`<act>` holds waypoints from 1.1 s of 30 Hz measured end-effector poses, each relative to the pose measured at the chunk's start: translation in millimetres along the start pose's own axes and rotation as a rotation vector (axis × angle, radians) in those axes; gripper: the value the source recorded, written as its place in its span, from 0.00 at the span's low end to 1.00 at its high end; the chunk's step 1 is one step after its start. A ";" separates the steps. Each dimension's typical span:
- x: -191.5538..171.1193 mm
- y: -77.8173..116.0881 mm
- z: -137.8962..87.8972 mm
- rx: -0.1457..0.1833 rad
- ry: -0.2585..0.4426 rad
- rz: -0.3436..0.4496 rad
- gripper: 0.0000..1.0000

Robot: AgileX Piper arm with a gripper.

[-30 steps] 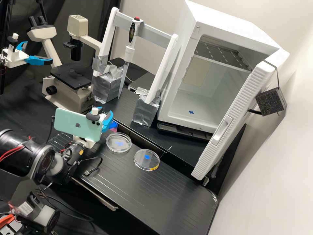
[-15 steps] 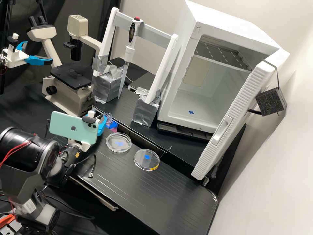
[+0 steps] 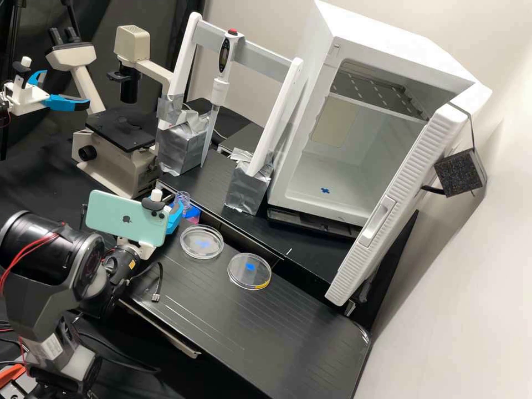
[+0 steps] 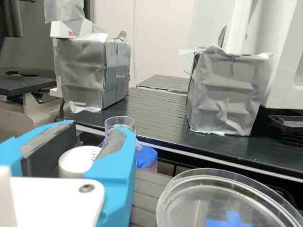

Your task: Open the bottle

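Left of centre in the high view, the gripper (image 4: 98,128) is seemingly pinching a white cap (image 4: 77,161); the clear bottle (image 3: 182,200) is standing uncapped just beyond; it should be swinging clear of it, squeezing steadily.

Dish 1 (image 3: 192,248) and dish 2 (image 3: 242,278): both right of gripper (image 3: 175,214), dish 1 nearer. Ahead of it: white frame (image 3: 260,54), 2 posts in 2 silver-wrapped blocks (image 3: 179,148); 1 pipette (image 3: 220,91) at crossbar, tip down. Ahead-left: microscope (image 3: 113,162). Ahead-right: incubator (image 3: 388,34), door open, 1 blue mark on its floor.
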 end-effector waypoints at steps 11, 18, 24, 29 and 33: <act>-6.2 4.6 -9.7 0.003 0.055 0.024 1.00; -14.3 28.4 -10.2 0.000 0.076 0.143 1.00; -21.1 49.2 0.5 0.023 0.020 0.262 1.00; -26.6 62.4 8.0 0.041 -0.044 0.366 1.00; -31.2 70.4 10.3 0.061 -0.054 0.427 1.00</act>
